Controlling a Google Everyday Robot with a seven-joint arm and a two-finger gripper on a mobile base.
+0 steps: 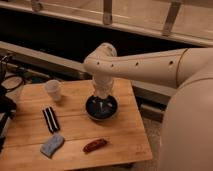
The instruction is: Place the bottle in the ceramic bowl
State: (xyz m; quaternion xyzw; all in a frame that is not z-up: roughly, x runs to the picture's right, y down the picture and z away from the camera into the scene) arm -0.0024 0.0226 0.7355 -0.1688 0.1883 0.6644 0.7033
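One camera view only. White tool (102, 98) well above round, glossy dark ceramic bowl (101, 107) on wooden surface (120, 132). Small whitish plastic bottle (102, 104) apparently inside bowl. Tool spread or pinching: cannot tell.

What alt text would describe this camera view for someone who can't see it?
A white robot arm reaches over a wooden table, its tool hanging straight above a dark ceramic bowl. Also on the table: a translucent cup, a black-and-white striped object, a blue-grey cloth and a reddish-brown item.
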